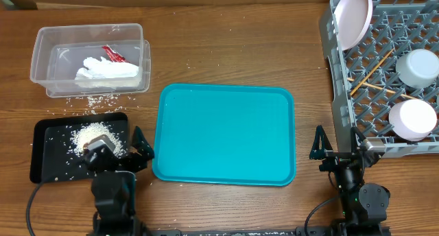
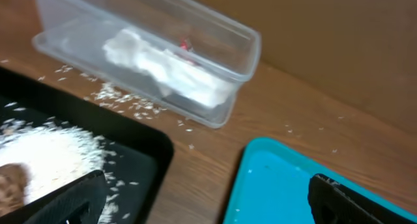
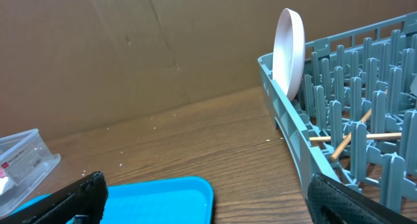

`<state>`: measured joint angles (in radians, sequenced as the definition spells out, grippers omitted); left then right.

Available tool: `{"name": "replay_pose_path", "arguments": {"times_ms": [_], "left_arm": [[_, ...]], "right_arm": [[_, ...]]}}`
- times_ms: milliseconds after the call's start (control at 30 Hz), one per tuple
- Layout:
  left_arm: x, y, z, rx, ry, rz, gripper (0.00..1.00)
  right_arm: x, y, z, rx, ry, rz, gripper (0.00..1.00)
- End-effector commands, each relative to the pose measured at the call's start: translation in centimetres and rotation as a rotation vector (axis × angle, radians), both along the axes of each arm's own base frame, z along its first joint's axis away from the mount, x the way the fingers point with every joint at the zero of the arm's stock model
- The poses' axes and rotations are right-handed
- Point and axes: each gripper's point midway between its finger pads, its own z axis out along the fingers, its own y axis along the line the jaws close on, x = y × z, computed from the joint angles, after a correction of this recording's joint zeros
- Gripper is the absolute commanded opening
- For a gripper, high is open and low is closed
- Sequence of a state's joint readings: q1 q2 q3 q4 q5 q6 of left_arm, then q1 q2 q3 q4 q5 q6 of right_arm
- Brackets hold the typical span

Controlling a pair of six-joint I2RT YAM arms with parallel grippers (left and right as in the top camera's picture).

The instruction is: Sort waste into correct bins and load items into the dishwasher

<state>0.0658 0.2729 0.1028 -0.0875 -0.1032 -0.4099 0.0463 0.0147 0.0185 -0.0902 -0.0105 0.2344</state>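
Both tools are empty, fingers spread wide: the left tool [image 1: 118,152] hangs over the black tray [image 1: 48,154], the right tool [image 1: 339,152] just beside the rack [image 1: 343,78]. Rice [image 1: 92,134] lies on the black tray and scattered on the desk [image 1: 226,51], while the napkin [image 1: 110,70] and red wrapper [image 1: 113,54] sit in the clear tub [image 1: 44,57]. The plate [image 1: 353,15] stands on edge in the rack, with the bowls [image 1: 418,66] and chopsticks [image 1: 374,75].

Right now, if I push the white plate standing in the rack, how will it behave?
The plate stands on edge at the rack corner, so it would probably tip or roll. It looks rigid and smooth, likely slippery to grip.
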Motion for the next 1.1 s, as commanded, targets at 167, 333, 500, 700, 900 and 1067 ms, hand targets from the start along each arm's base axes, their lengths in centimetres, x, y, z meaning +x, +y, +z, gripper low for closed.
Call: {"name": "replay_pose_path", "arguments": {"times_ms": [167,333,500,700,900,1067], "left_arm": [[-0.2,-2.6,-0.3,0.142,-0.078,-0.136,1.0],[-0.6,-2.9,1.4,0.23,-0.147,-0.165,1.0],[-0.7,-2.9,1.7,0.297,-0.153,-0.172,1.0],[-0.7,-2.9,1.7,0.297,-0.153,-0.172,1.0],[-0.5,-2.9,0.6,0.393,-0.091,-0.198,1.0],[-0.2,-3.3,-1.8,0.379,0.007,-0.237,1.0]], "right_arm": [[0.0,-0.1,-0.1,-0.006,-0.008,-0.006,1.0],[0.0,-0.1,-0.1,-0.006,-0.008,-0.006,1.0],[0.0,-0.1,-0.1,-0.006,-0.008,-0.006,1.0],[0.0,-0.1,-0.1,-0.006,-0.008,-0.006,1.0],[0.0,-0.1,-0.1,-0.006,-0.008,-0.006,1.0],[0.0,-0.1,-0.1,-0.006,-0.008,-0.006,1.0]]}}
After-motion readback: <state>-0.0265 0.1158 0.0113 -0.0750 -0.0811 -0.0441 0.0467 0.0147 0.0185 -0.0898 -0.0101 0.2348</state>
